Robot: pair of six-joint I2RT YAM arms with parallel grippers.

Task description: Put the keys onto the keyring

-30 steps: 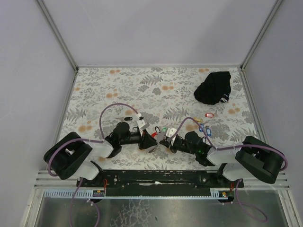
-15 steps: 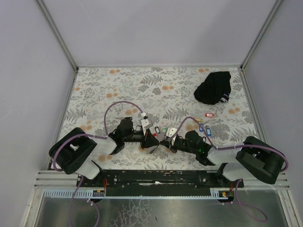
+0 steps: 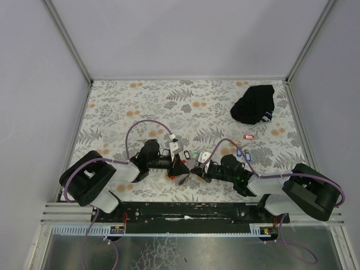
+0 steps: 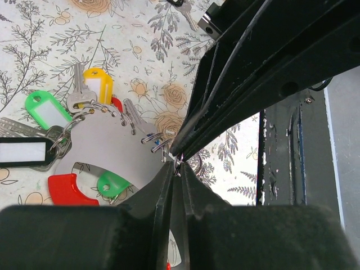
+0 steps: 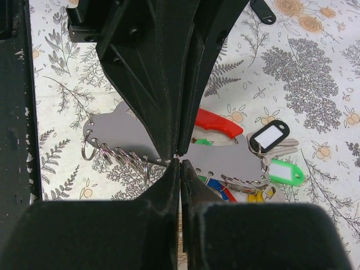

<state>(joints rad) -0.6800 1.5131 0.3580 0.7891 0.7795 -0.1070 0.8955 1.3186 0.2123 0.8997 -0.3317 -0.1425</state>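
Left wrist view: several keys hang on the keyring — left gripper and right gripper both clamp it, jaws closed — while in the top view a red-tagged key and blue-tagged keys lie loose.

Top camera's sitting high behind the arm bases, looking down across the whole table. The wrist cameras are riding low and close, each peering along its own fingers and facing the other: left gripper, right gripper, both sharing the keyring.
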